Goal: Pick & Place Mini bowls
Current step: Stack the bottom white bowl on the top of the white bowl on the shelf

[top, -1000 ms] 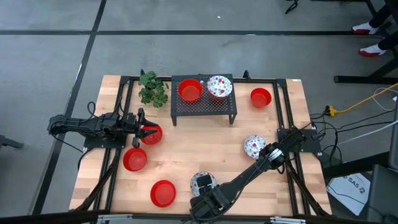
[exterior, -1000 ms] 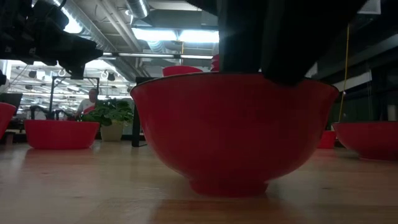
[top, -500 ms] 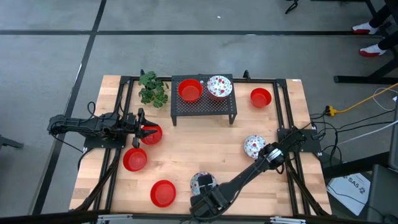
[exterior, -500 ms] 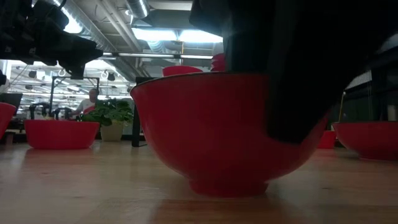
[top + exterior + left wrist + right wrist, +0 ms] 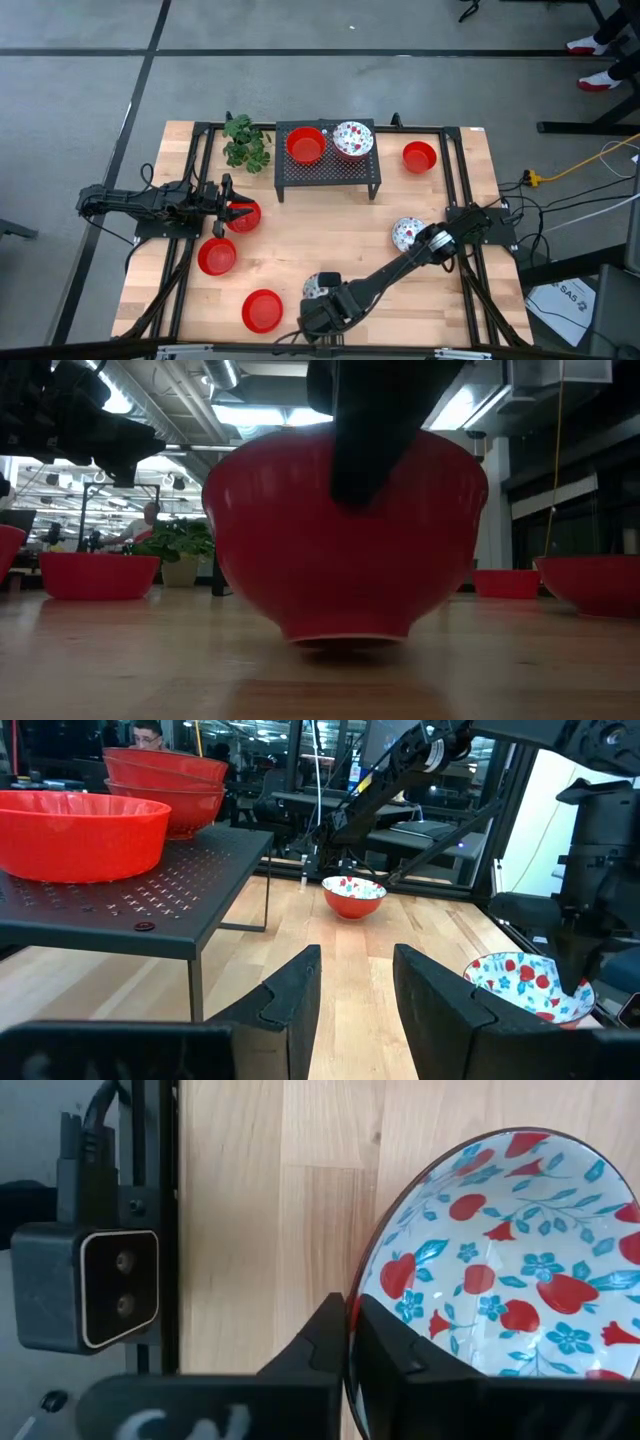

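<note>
Right gripper (image 5: pixel 350 1345): at the near edge of the table, its fingers pinched tight on the rim of a floral bowl (image 5: pixel 500 1260), one finger inside, one outside. In the low view this bowl (image 5: pixel 345 540) appears red outside, tipped, with its foot just clear of the wood.
Left gripper (image 5: pixel 355 990): waits at the left side of the table beside a red bowl (image 5: pixel 243 215); fingers parted, nothing between them.
Other bowls: two more red ones (image 5: pixel 216 256) (image 5: pixel 262 310) on the left half, a second floral bowl (image 5: pixel 405 234) on the right, a red one (image 5: pixel 420 156) at the far right, and a red (image 5: pixel 306 145) and a floral one (image 5: pixel 352 139) on the black rack (image 5: pixel 328 175).
Risk, slip: the hold is on a thin glossy rim at one side only, so the bowl could swing or slide out as it lifts.
Risk, knock: the camera block (image 5: pixel 85 1285) sits near the held bowl and a low swing could strike it.
Risk, placing: if the rack is the goal, little free space shows, so a tilted bowl could clip one already there.
Surface: pale wooden planks (image 5: pixel 300 230) framed by black rails, with a small green plant (image 5: pixel 245 141) at the far left.
Room: grey floor around the table; workshop with ceiling lights, a person far off in the low view.
</note>
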### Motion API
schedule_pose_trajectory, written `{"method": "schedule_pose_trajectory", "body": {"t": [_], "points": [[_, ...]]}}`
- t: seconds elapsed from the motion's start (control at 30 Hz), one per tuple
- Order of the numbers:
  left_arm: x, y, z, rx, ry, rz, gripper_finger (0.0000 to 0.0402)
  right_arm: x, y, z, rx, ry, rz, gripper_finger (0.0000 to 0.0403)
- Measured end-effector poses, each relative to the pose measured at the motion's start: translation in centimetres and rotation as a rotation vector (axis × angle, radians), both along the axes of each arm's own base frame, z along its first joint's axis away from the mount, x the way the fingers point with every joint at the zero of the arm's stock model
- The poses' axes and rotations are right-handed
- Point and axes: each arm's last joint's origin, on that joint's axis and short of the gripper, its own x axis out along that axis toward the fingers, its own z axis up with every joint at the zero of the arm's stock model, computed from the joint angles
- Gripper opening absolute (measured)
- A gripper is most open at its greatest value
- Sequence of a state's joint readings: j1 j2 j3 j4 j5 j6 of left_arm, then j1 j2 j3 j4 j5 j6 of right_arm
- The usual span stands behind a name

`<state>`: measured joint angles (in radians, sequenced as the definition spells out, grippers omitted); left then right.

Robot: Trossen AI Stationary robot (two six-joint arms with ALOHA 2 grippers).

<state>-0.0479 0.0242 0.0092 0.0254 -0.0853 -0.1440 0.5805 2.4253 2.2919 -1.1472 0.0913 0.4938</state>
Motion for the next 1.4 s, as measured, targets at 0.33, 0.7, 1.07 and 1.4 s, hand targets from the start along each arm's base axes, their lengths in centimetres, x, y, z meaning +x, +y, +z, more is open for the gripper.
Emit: {"method": "schedule_pose_trajectory", "body": {"t": [0.33,0.7,1.07,1.4], "points": [[0.0,0.0,0.0,0.000,0.000,0.000,0.0123,0.0,0.0,1.9,0.055,-0.013,0.010,0.0012],[0.0,0.0,0.0,0.000,0.000,0.001,0.0123,-0.7,0.2,3.8,0.084,-0.039,0.021,0.0012],[0.0,0.0,0.0,0.000,0.001,0.000,0.0123,-1.7,-0.3,7.5,0.130,-0.125,0.026,0.0012],[0.0,0.0,0.0,0.000,0.001,0.001,0.0123,-2.8,-1.0,10.8,0.157,-0.210,0.020,0.0012]]}}
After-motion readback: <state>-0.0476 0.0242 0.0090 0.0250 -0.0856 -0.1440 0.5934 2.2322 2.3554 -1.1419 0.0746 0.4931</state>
